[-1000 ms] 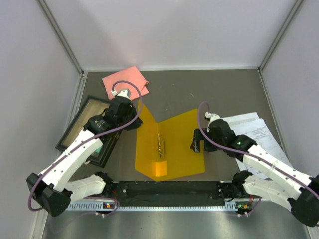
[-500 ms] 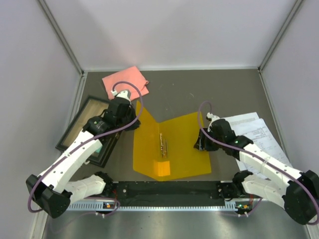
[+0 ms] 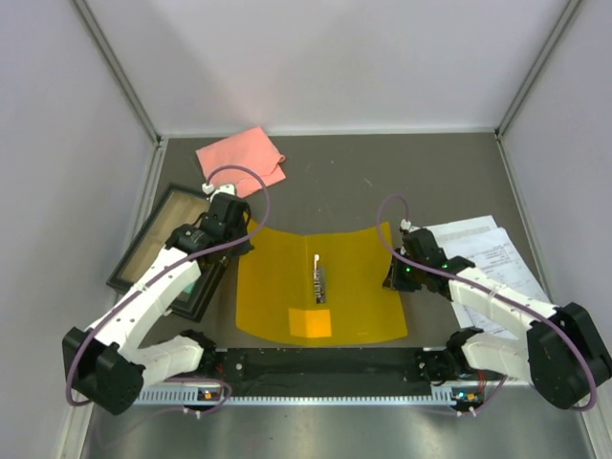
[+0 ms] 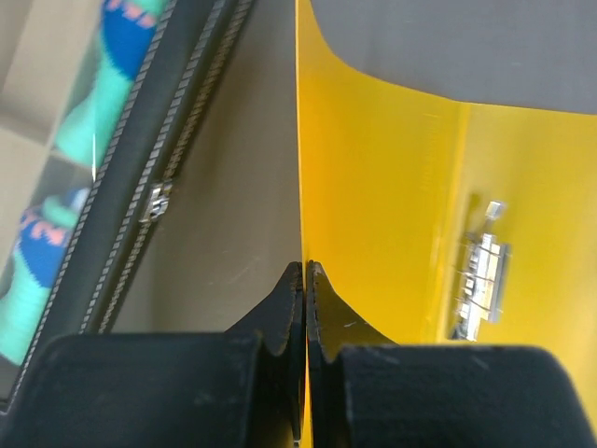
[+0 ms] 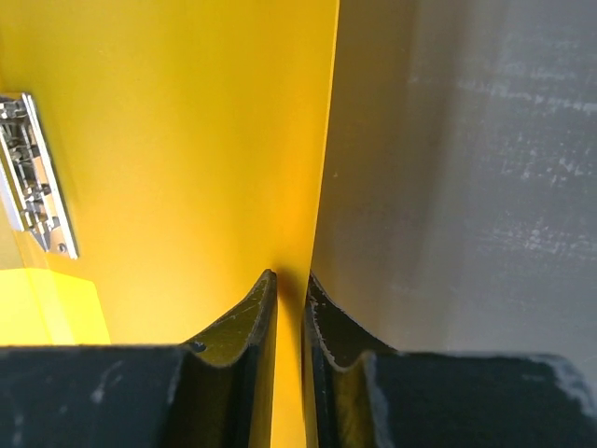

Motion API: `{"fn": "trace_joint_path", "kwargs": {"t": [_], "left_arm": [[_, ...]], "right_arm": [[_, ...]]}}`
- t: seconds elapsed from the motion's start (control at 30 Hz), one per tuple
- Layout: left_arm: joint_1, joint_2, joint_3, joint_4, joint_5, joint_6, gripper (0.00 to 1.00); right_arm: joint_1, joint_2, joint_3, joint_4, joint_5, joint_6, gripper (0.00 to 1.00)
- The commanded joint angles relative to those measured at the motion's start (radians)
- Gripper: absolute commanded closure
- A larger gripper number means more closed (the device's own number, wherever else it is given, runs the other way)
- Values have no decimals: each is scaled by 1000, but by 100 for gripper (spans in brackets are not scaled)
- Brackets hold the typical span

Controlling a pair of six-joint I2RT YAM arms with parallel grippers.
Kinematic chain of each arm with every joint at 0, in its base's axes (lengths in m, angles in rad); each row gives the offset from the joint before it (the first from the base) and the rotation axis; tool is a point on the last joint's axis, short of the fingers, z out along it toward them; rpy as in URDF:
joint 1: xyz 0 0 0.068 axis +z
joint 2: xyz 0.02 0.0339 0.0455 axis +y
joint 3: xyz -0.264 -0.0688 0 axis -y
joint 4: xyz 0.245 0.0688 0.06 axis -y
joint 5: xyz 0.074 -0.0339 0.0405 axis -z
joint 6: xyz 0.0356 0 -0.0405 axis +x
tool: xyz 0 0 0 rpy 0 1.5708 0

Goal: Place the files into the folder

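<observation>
Spreading the folder (image 3: 287,287) flat looks to be the step in hand. It lies open, inside up, at the middle of the worktop's (image 3: 382,182) near edge, with its outer edges seemingly lifted a little where they are held. The left fingers (image 4: 280,322) are pressed together on the folder's left edge, pinching the thin yellow sheet. The right fingers (image 5: 250,327) sit astride its right edge, drawn in close with the sheet between them. That looks like a pinch, though a sliver of gap shows at the tips. The metal clip (image 3: 318,279) lies bare along the spine. The files (image 3: 483,251) rest in a loose stack by the worktop's right edge, just beside the folder and partly under the right arm.

To do this well, both arms should draw outward evenly and low, so that the covers settle flat without buckling or sliding to one side. One side ought to hold its cover down while the other lets go, or the plastic may spring up. The right cover is best kept off the files, so that a sheet can be taken by its edge.
</observation>
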Motion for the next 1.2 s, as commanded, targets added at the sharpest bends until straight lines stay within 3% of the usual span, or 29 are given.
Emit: {"fn": "trace_joint_path", "kwargs": {"t": [0.0, 0.23, 0.73, 1.17], "left_arm": [[62, -9, -65, -21, 10, -21, 100], [113, 12, -100, 34, 107, -11, 100], [139, 23, -10, 40, 179, 36, 100], [171, 131, 139, 76, 275, 51, 100]], "right_arm": [[-8, 18, 3, 10, 82, -1, 88], [-8, 29, 6, 20, 79, 1, 88], [-8, 18, 26, 33, 73, -8, 87], [-55, 99, 191, 11, 56, -74, 85]]}}
